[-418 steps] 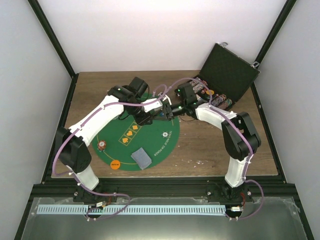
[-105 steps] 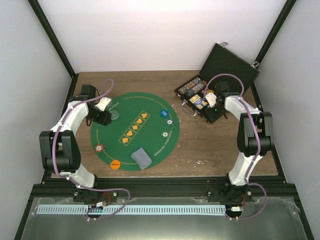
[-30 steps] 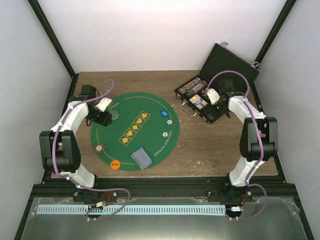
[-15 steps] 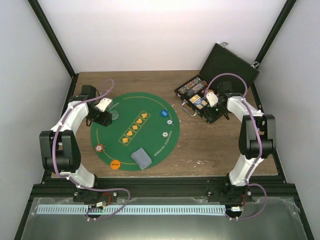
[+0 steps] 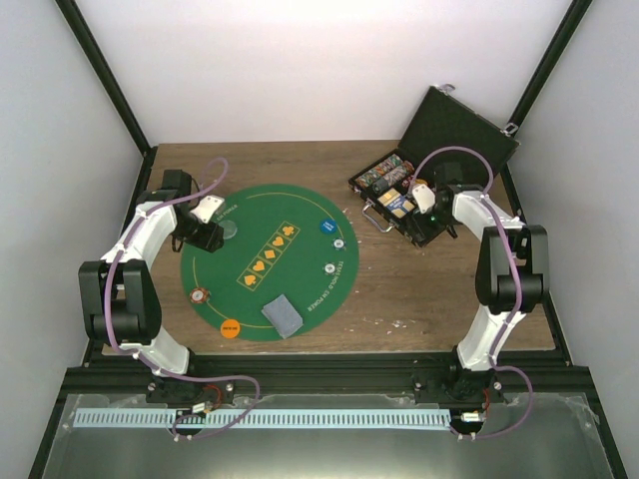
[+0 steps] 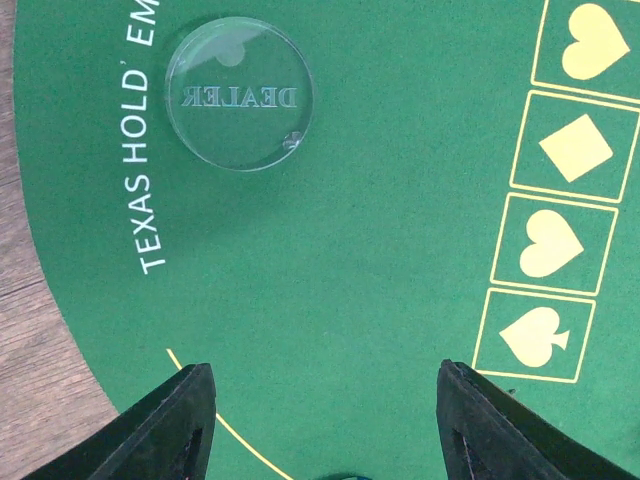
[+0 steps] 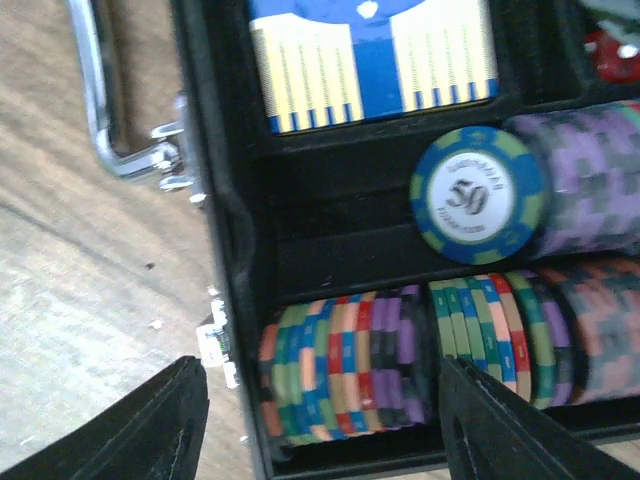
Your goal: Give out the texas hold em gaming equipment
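My right gripper (image 7: 322,370) hangs open over the black case (image 5: 391,205). Its fingers straddle a row of striped poker chips (image 7: 345,378) standing on edge, the left finger (image 7: 165,425) outside the case wall above the wood. A blue 50 chip (image 7: 480,195) and a blue-and-yellow card box (image 7: 372,60) lie further in. My left gripper (image 6: 325,378) is open above the green mat (image 6: 400,250), just short of the clear dealer disc (image 6: 238,95). On the mat lie a grey card stack (image 5: 282,315), a striped chip (image 5: 202,295), an orange disc (image 5: 231,325) and a blue disc (image 5: 326,227).
The case lid (image 5: 459,135) stands open at the back right, its metal handle (image 7: 115,110) towards the mat. Two small white chips (image 5: 338,241) lie near the mat's right edge. Bare wooden table (image 5: 419,289) lies between mat and case.
The right gripper's jaws have widened a little and its arm has moved far across and down over the case. The left arm has moved down and over to the left of the mat.
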You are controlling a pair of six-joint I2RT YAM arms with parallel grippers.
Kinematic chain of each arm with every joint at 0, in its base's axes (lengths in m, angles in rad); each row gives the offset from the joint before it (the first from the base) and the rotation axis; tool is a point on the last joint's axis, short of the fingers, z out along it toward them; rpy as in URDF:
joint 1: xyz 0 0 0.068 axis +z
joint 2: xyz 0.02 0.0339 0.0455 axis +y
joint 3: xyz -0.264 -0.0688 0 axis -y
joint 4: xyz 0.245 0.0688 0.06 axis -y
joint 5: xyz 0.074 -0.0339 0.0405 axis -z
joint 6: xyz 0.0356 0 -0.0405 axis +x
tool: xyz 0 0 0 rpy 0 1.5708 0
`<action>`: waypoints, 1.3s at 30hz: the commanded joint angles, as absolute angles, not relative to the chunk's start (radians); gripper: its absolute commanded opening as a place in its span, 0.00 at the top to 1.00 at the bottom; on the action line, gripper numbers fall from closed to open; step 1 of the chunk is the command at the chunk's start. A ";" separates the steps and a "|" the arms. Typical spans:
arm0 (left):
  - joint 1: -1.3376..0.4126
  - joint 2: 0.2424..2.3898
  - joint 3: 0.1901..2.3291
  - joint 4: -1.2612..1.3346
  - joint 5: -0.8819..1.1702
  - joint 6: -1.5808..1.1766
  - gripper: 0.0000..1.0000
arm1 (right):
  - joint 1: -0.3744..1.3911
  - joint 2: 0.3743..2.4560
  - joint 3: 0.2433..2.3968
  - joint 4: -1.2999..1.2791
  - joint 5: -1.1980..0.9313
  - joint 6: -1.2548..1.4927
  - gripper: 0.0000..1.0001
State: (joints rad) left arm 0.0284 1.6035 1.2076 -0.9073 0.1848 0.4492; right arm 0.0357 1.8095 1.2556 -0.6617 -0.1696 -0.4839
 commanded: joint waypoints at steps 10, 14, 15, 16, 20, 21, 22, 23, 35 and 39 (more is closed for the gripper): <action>0.038 1.605 1.198 -0.907 0.179 0.460 0.38 | -0.003 1.889 1.293 -0.664 -0.120 -0.466 0.32; 0.039 1.605 1.198 -0.907 0.179 0.459 0.38 | -0.003 1.895 1.290 -0.675 -0.142 -0.457 0.32; 0.038 1.605 1.196 -0.905 0.179 0.459 0.38 | -0.002 1.892 1.287 -0.675 -0.151 -0.459 0.32; 0.038 1.606 1.196 -0.905 0.179 0.460 0.38 | 0.000 1.889 1.285 -0.675 -0.159 -0.461 0.33; 0.038 1.605 1.195 -0.905 0.178 0.460 0.38 | 0.020 1.871 1.275 -0.684 -0.162 -0.462 0.39; 0.039 1.605 1.195 -0.904 0.179 0.460 0.38 | 0.027 1.865 1.268 -0.682 -0.158 -0.465 0.39; 0.038 1.605 1.194 -0.904 0.179 0.459 0.38 | 0.035 1.858 1.261 -0.681 -0.155 -0.470 0.39; 0.038 1.605 1.194 -0.904 0.179 0.460 0.38 | 0.040 1.852 1.255 -0.682 -0.143 -0.474 0.39; 0.040 1.602 1.189 -0.905 0.184 0.463 0.38 | 0.067 1.838 1.249 -0.691 -0.100 -0.481 0.44; 0.042 1.599 1.188 -0.904 0.184 0.462 0.38 | 0.067 1.862 1.255 -0.696 -0.120 -0.485 0.40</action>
State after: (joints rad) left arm 0.0349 1.6035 1.1961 -0.9070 0.1806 0.4496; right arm 0.0494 1.8267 1.2732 -0.6624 -0.0830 -0.4763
